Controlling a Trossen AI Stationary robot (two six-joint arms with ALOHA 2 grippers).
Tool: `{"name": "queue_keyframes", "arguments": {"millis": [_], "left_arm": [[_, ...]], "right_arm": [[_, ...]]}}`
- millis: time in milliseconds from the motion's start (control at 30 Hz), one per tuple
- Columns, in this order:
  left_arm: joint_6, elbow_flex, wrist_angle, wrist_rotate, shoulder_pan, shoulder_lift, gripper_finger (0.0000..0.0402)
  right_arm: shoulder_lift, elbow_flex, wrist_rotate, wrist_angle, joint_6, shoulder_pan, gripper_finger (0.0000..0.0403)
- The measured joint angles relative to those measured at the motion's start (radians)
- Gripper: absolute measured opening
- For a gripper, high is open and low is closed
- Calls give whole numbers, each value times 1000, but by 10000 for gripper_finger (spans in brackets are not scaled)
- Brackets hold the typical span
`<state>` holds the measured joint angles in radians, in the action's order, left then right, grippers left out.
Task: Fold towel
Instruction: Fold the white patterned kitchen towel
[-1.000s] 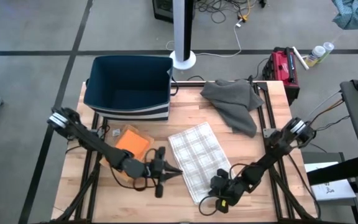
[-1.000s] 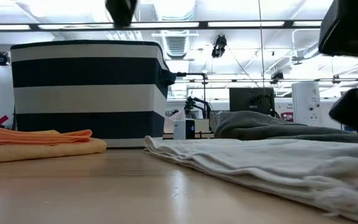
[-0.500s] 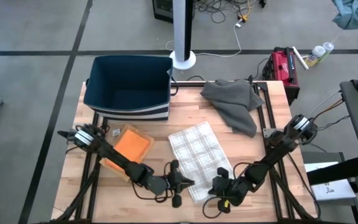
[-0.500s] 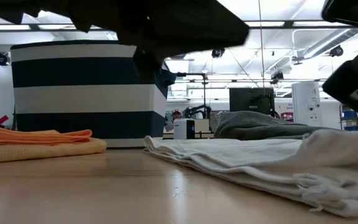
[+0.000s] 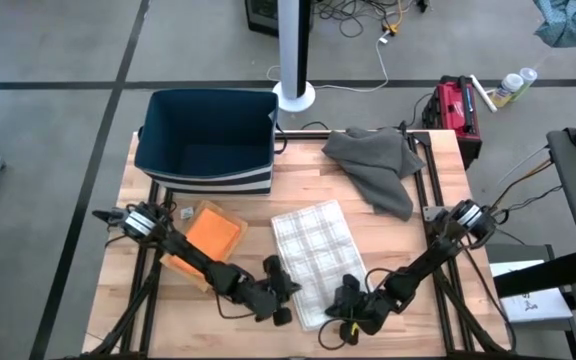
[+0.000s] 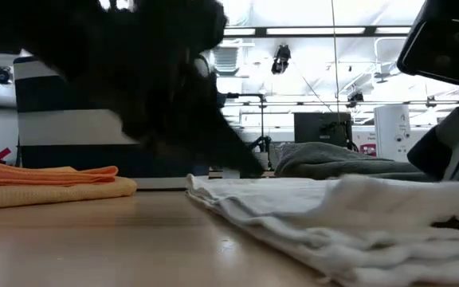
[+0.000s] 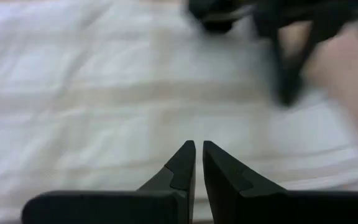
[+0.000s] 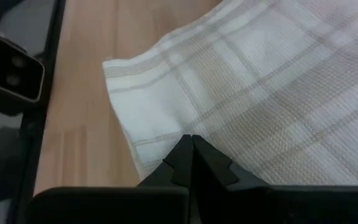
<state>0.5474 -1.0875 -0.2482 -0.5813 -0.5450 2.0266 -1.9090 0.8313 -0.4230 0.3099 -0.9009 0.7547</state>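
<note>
While left gripper (image 5: 286, 293) blurs low view | towel (image 5: 318, 258) edge pinched by right gripper (image 5: 349, 296)

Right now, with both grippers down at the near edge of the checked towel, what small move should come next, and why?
Probably straighten that near edge, then let go of it. The right gripper looks shut on the checked towel, which is bunched up there in the low view. The left gripper sits nearly closed over the cloth, so confirming its grip first seems wise.

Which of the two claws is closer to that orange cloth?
The left. The left gripper sits at the checked towel's near edge, close to the orange cloth; the right gripper works the towel's near edge too.
</note>
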Motion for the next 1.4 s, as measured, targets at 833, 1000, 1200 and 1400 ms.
{"name": "queue_keyframes", "arguments": {"millis": [833, 1000, 1200, 1400], "left_arm": [[-131, 91, 136, 6, 60, -221, 22], [-201, 89, -38, 8, 59, -199, 22], [-194, 90, -109, 49, 63, -112, 22], [-133, 87, -112, 102, 63, -43, 22]], "right_arm": [[473, -17, -394, -546, -59, -76, 4], [700, -226, -402, -558, -221, -161, 36], [864, -471, -277, -409, -329, -329, 111], [860, -526, -154, -398, -295, -552, 174]]}}
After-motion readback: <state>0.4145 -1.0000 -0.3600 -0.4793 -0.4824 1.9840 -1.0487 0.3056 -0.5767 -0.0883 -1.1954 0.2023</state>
